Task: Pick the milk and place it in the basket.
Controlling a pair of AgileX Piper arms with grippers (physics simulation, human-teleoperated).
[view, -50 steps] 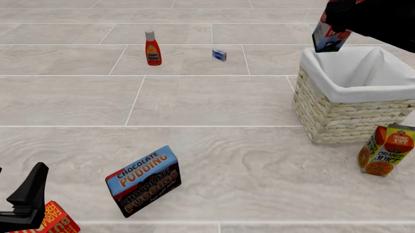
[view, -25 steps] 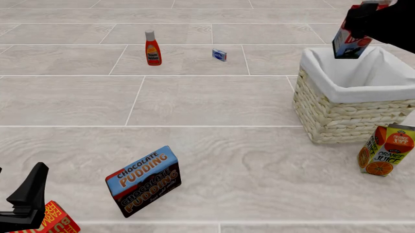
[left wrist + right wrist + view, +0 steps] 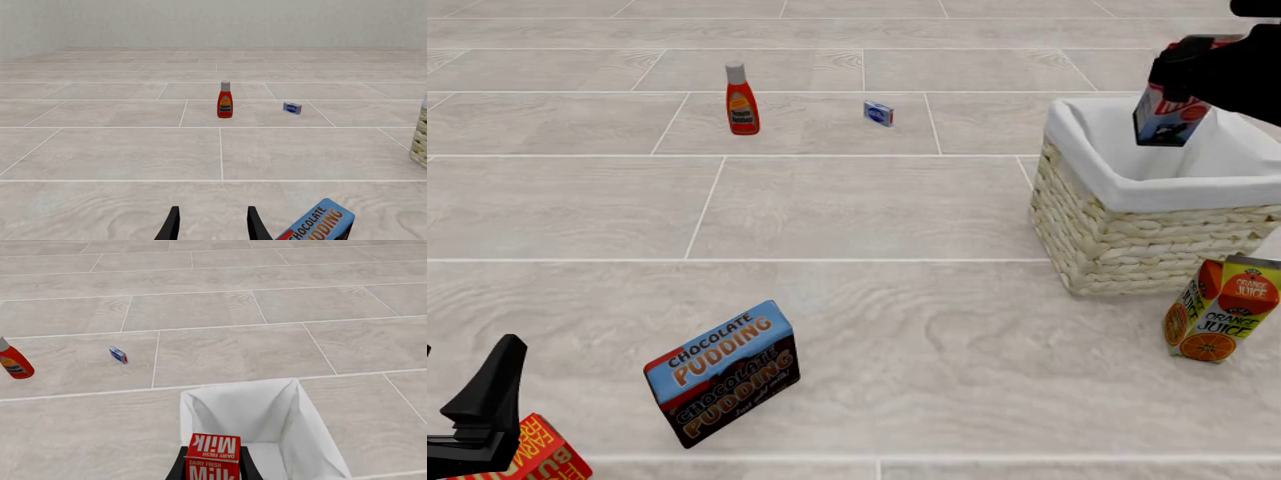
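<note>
The milk [image 3: 1170,108], a small red carton with a blue-and-white lower part, hangs tilted over the far side of the basket [image 3: 1121,240], its lower end level with the white cloth rim. My right gripper [image 3: 1190,62] is shut on the carton's top. In the right wrist view the milk [image 3: 213,460] sits between the black fingers [image 3: 177,469], with the basket's white lining [image 3: 240,410] beyond it. My left gripper [image 3: 483,405] is at the near left, low over the table, open and empty; it also shows in the left wrist view [image 3: 212,227].
A ketchup bottle [image 3: 741,100] and a small blue box [image 3: 878,113] stand at the back. A chocolate pudding box [image 3: 723,372] stands near the front left. An orange juice carton [image 3: 1221,308] stands just in front of the basket. A red box [image 3: 545,455] lies beside my left gripper.
My right gripper has carried the milk to the right and downward, from beyond the basket's back left corner to over its opening. The left arm has not moved.
</note>
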